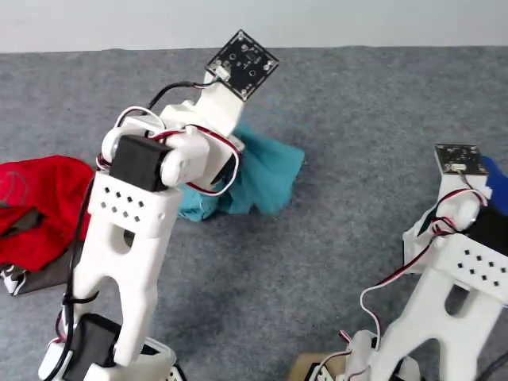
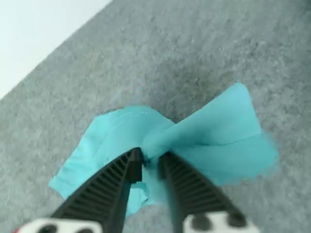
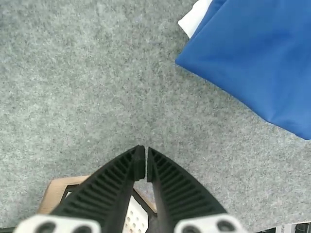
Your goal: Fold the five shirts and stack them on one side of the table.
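Grey felt is covering the bench (image 1: 333, 262) where two white arms are working. From above, the left arm (image 1: 135, 206) is leaning over a crumpled teal shirt (image 1: 266, 178) near mid-bench. A red shirt (image 1: 40, 202) is lying heaped at the left edge, and a blue shirt (image 1: 498, 184) is peeking in at the right.

On the left wrist camera, the left end effector (image 2: 150, 159) is pinching a gathered ridge of the teal shirt (image 2: 214, 136). Its fingers are nearly closed, with cloth bunching between the tips and fanning out to either side.

On the right wrist camera, the right end effector (image 3: 146, 153) is hanging over bare felt, fingers pressed together and holding nothing. The blue shirt (image 3: 252, 63) is lying flat nearby.

From where I am standing, the teal cloth is looking light, limp and quick to sag. A mid-body pinch is likely gathering it into a wad, so a hem corner or shoulder seam is seeming the better hold for spreading it flat.
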Available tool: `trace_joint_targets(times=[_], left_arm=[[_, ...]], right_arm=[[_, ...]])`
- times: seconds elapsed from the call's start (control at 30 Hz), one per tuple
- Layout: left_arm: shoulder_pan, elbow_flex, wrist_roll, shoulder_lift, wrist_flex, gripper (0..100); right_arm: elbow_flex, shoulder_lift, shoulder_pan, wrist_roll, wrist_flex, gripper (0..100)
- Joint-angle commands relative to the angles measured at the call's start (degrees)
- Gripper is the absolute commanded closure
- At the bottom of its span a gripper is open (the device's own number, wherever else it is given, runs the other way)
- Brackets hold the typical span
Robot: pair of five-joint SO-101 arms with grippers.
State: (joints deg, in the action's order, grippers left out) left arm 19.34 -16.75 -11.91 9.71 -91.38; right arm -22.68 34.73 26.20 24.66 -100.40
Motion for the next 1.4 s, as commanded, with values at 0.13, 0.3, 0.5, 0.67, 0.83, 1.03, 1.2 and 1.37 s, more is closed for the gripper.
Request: trace_joint_targets(times=[0.13, 0.3, 0.5, 0.67, 0.83, 1.03, 1.2, 1.37], left_arm=[[-3.52, -0.04, -0.18, 0.26, -1.23, 83], [-9.05, 4.09, -2.02, 0.26, 0.7, 83], [-13.19, 17.71, -8.53, 0.26, 6.59, 83], [-21.71, 24.57, -9.93, 0.53, 11.87, 83], [-32.09, 25.19, -9.67, 0.44, 12.4, 84], [-41.49, 26.33, -9.67, 0.7, 9.67, 84], [-44.57, 28.44, -9.93, 0.7, 9.67, 84], [-44.75, 28.88, -9.67, 0.35, 10.55, 84]], right_arm=[[0.35, 1.89, -6.37, -0.62, -2.33, 98.7], [0.35, 1.8, -11.12, -0.62, -2.33, 98.7], [0.35, 1.27, -18.07, -0.79, -2.33, 98.7], [0.44, 0.4, -28.35, -6.24, -0.22, 98.3], [0.7, -5.85, -36.18, -14.42, 3.3, 91.8], [2.2, -15.08, -40.84, -20.84, 9.63, 83.4], [8.97, -22.99, -42.77, -21.89, 13.76, 80.2], [15.38, -33.27, -44.97, -23.91, 13.93, 73.4]])
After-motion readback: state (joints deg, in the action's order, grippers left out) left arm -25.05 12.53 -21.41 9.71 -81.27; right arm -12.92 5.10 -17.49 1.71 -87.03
